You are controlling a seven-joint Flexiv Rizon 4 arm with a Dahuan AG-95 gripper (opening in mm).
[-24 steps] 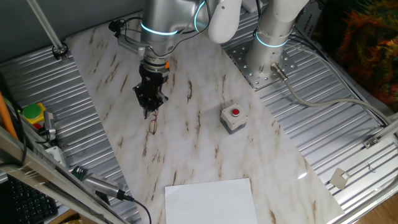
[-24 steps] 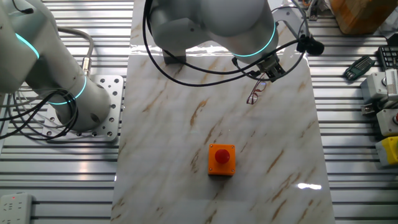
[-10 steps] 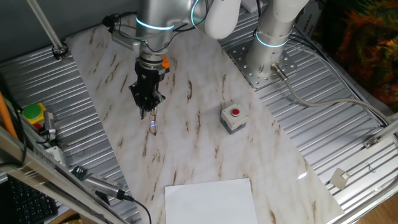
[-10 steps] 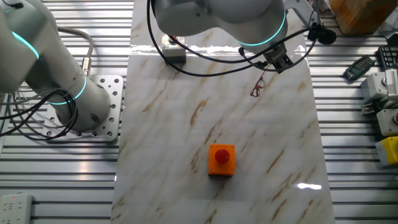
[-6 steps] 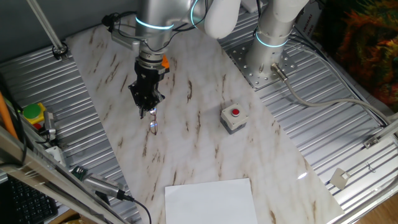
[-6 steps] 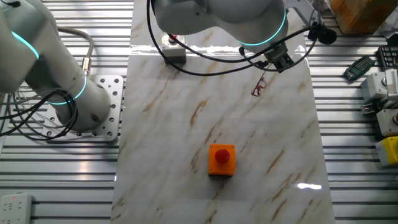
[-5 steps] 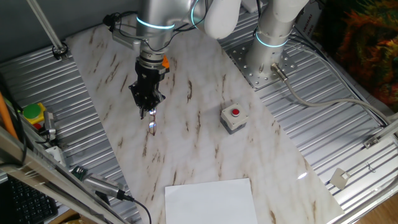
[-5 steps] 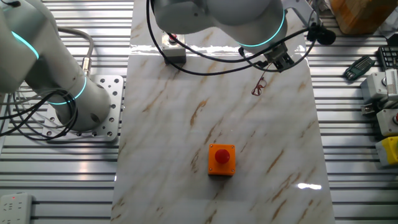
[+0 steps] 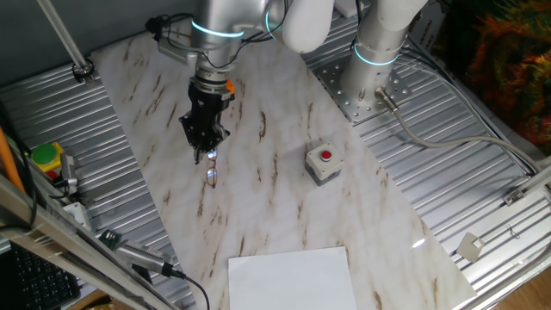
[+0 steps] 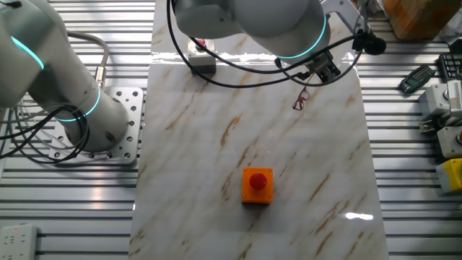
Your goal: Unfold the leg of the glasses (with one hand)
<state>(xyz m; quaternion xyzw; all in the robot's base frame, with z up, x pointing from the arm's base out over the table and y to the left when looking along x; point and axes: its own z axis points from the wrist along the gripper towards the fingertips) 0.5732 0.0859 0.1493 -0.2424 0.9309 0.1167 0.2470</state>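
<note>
Gripper [image 9: 207, 153] apparently pinches the leg [image 10: 302, 92] of the glasses [image 9: 211, 176]; no legible writing.

A robotics lab: ribbed aluminium bench [image 9: 482, 185], marble-patterned board [image 10: 238, 144], emergency-stop button [image 9: 325, 156]

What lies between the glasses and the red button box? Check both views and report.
Nothing. Between the glasses and the button box runs only bare marble tabletop; the other fixed view shows the same bare stretch.

No legible text, label, brand or number anywhere in view.
</note>
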